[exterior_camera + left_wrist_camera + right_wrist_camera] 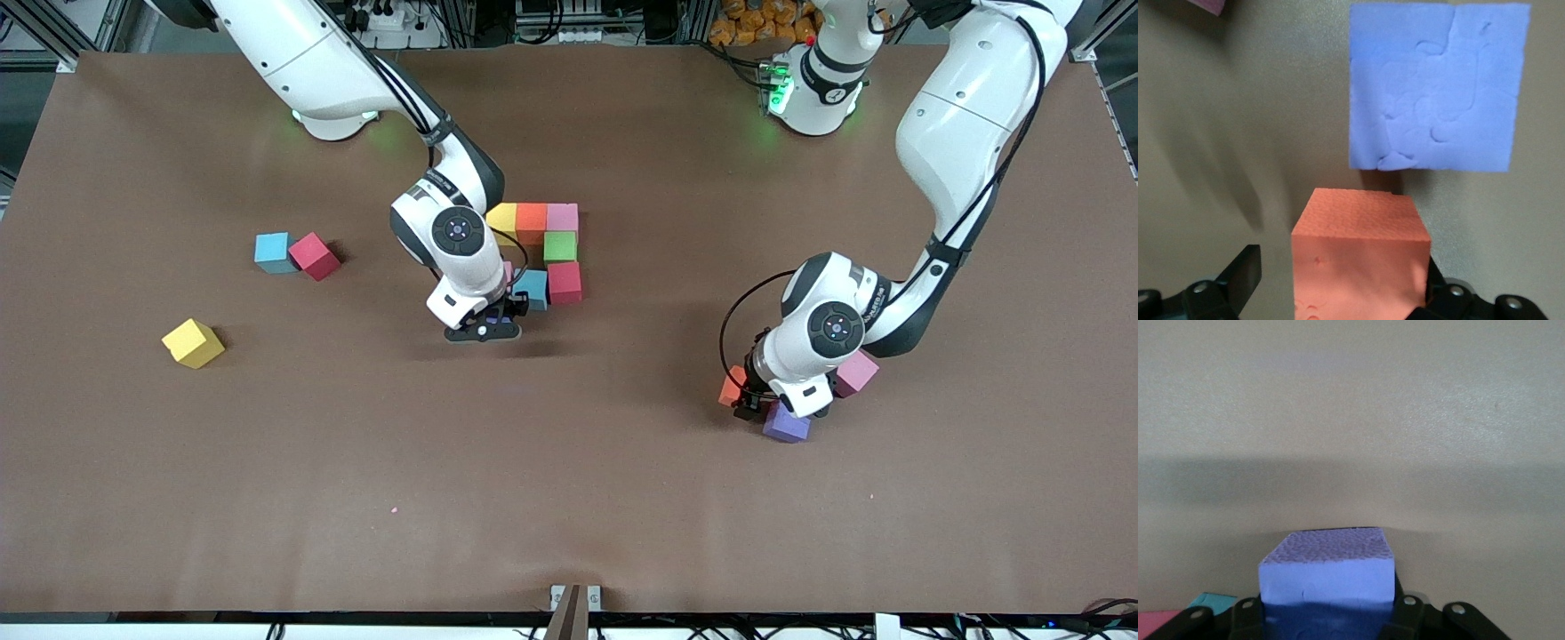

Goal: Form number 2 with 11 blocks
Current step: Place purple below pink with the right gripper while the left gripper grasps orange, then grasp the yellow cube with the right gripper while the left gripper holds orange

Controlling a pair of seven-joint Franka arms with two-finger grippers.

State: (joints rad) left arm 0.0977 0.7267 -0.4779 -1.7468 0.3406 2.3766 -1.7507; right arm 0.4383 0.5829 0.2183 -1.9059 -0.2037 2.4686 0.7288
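Part of the number 2 lies mid-table: a row of yellow (502,218), orange (531,221) and pink (562,216) blocks, then a green block (560,246), with red (564,282) and light blue (533,286) blocks below it. My right gripper (484,331) (1328,613) is low beside the light blue block, opening around a purple block (1328,577). My left gripper (745,404) (1341,273) is open around an orange block (732,387) (1361,253), with a gap at one finger. A second purple block (786,422) (1438,87) and a pink block (855,372) lie beside it.
Toward the right arm's end of the table lie a light blue block (273,252), a red block (313,255) touching it, and a yellow block (193,343) nearer the front camera. A pink sliver (508,269) shows under the right arm.
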